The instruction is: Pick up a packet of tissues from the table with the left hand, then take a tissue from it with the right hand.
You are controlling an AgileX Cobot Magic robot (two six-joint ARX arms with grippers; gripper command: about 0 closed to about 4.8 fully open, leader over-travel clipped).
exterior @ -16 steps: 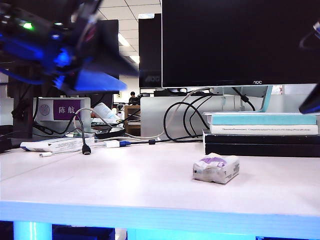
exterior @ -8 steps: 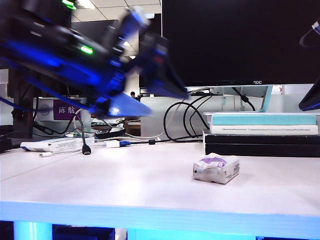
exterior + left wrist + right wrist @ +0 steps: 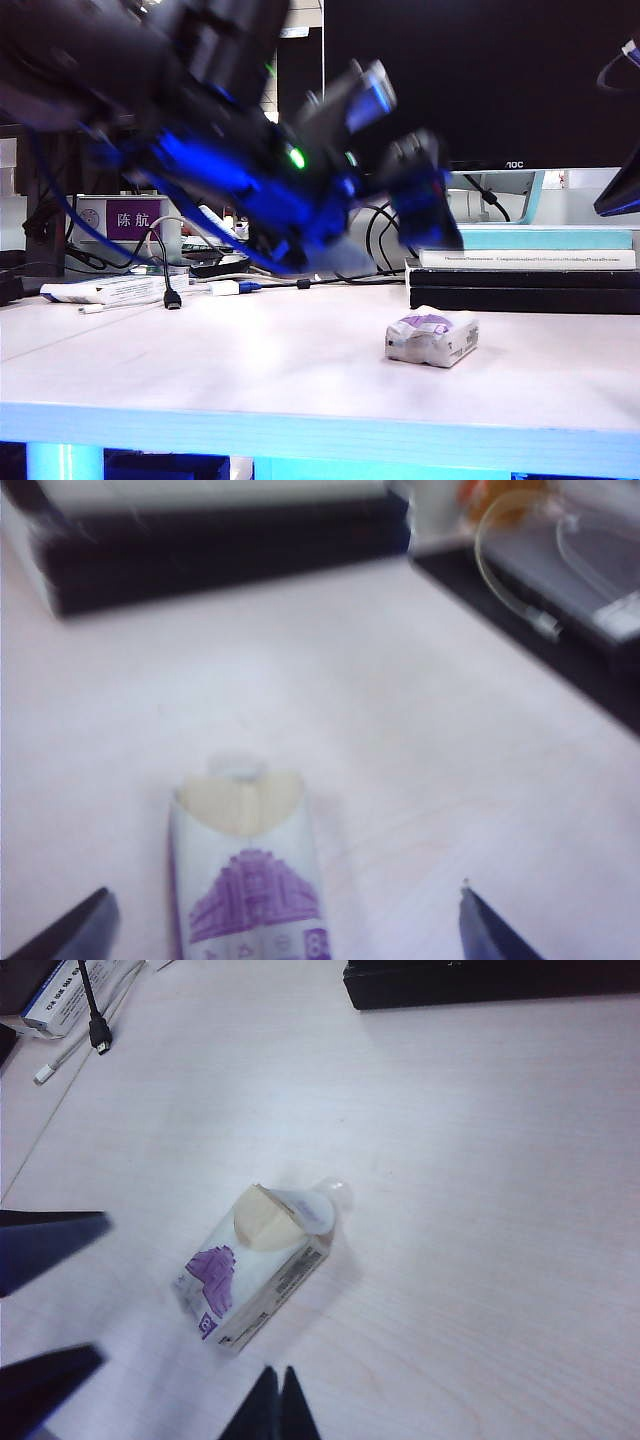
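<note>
The packet of tissues (image 3: 432, 337) lay on the table (image 3: 250, 370) in front of a stack of books (image 3: 525, 265), touching neither gripper. In the exterior view the left hand (image 3: 395, 215) hung blurred above the table, up and to the left of the packet, with clear air between its fingers and the pack. From the left wrist view the packet (image 3: 248, 875) sat between the two dark fingertips (image 3: 75, 930), nearer one of them than the other, its purple label facing the camera and its opened end, where the cream tissue (image 3: 240, 802) showed, pointing away from the gripper. The left hand (image 3: 285, 925) had its jaws spread wide, well beyond the width of the pack, and they held and touched nothing. The right hand (image 3: 620, 190) showed only as a dark sliver at the right edge of the exterior view, high above the books and well apart from the packet. In the right wrist view the packet (image 3: 255, 1265) lay slantwise on the pale tabletop with the tissue (image 3: 265, 1222) exposed at its open flap, and the right hand (image 3: 273, 1405) had its slim fingers pressed together, empty, well away from the pack. A black cable plug (image 3: 99, 1030) lay far off near a printed box
</note>
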